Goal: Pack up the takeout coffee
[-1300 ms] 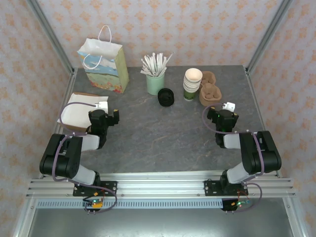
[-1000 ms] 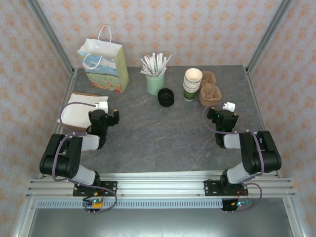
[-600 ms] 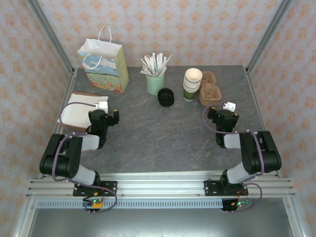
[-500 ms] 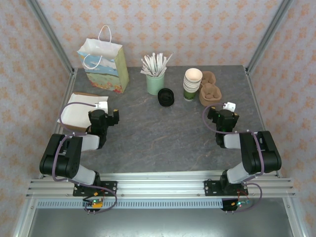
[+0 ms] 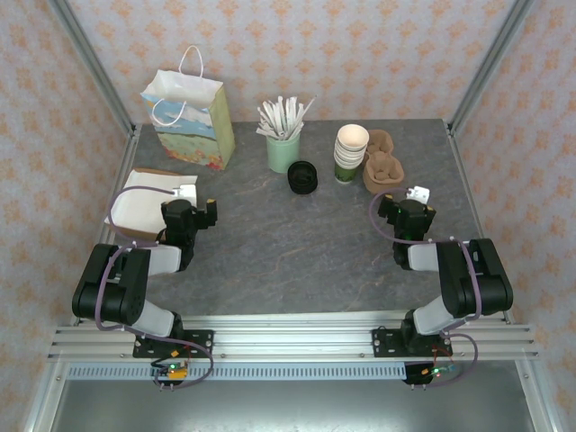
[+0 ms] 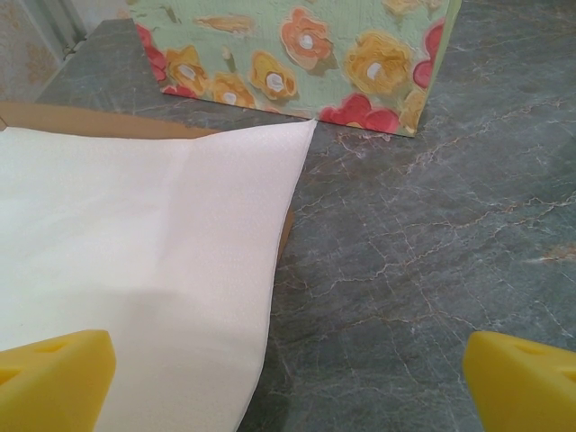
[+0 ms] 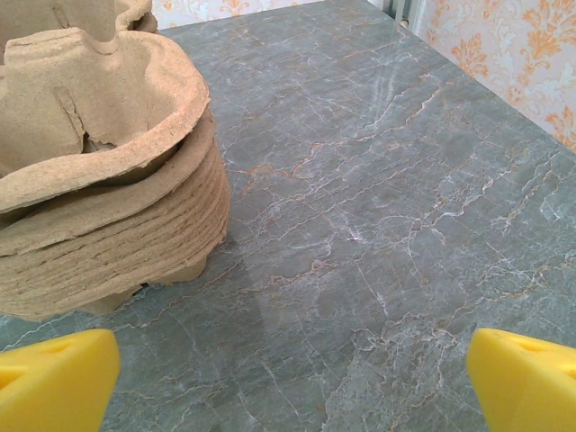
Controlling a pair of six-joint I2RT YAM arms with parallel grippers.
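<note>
The takeout coffee is out of view. A round black lid piece (image 5: pixel 303 177) lies at the middle back of the table, with no green showing under it. My left gripper (image 5: pixel 193 213) (image 6: pixel 288 382) rests low at the left, open, its yellow fingertips (image 6: pixel 54 378) wide apart over the edge of a white napkin (image 6: pixel 135 270). At the right, my right gripper (image 5: pixel 403 214) (image 7: pixel 292 382) also stands open with nothing between its fingertips (image 7: pixel 526 378), just in front of a stack of brown pulp cup carriers (image 7: pixel 99 180).
A floral gift bag (image 5: pixel 191 117) (image 6: pixel 297 54) stands at the back left. A pale green mug of white sticks (image 5: pixel 283 148), a stack of lidless green cups (image 5: pixel 350 153) and the carriers (image 5: pixel 383 162) line the back. Napkins (image 5: pixel 142 203) lie on the left edge of the grey marble table (image 5: pixel 288 243).
</note>
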